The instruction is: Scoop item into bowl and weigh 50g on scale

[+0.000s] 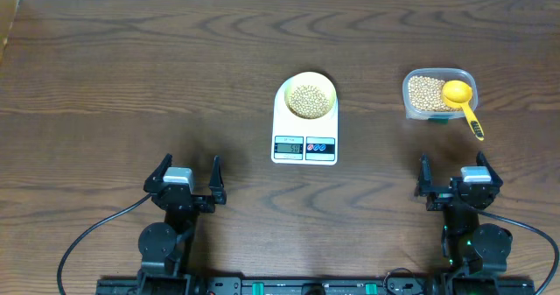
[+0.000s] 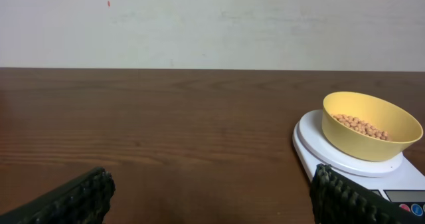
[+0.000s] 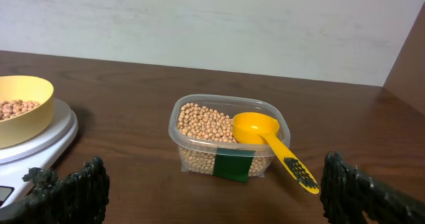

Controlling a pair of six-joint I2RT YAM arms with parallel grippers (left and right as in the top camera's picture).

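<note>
A pale yellow bowl (image 1: pixel 310 95) (image 2: pixel 370 125) (image 3: pixel 23 108) holding tan beans (image 1: pixel 308 101) (image 2: pixel 362 126) stands on the white scale (image 1: pixel 304 123) (image 2: pixel 345 161) (image 3: pixel 40 144) at the table's middle. More beans (image 1: pixel 425 93) (image 3: pixel 202 124) fill a clear container (image 1: pixel 437 94) (image 3: pixel 226 136) at the right, with a yellow scoop (image 1: pixel 462 104) (image 3: pixel 269 139) resting in it, handle over the rim. My left gripper (image 1: pixel 189 179) (image 2: pixel 212 197) is open near the front left, empty. Open and empty too, my right gripper (image 1: pixel 455 176) (image 3: pixel 212 191) sits in front of the container.
The scale's display (image 1: pixel 289 147) and buttons (image 1: pixel 320 146) face the front edge. A green label (image 3: pixel 233 166) is on the container's front wall. A pale wall runs behind the dark wood table (image 1: pixel 131 76).
</note>
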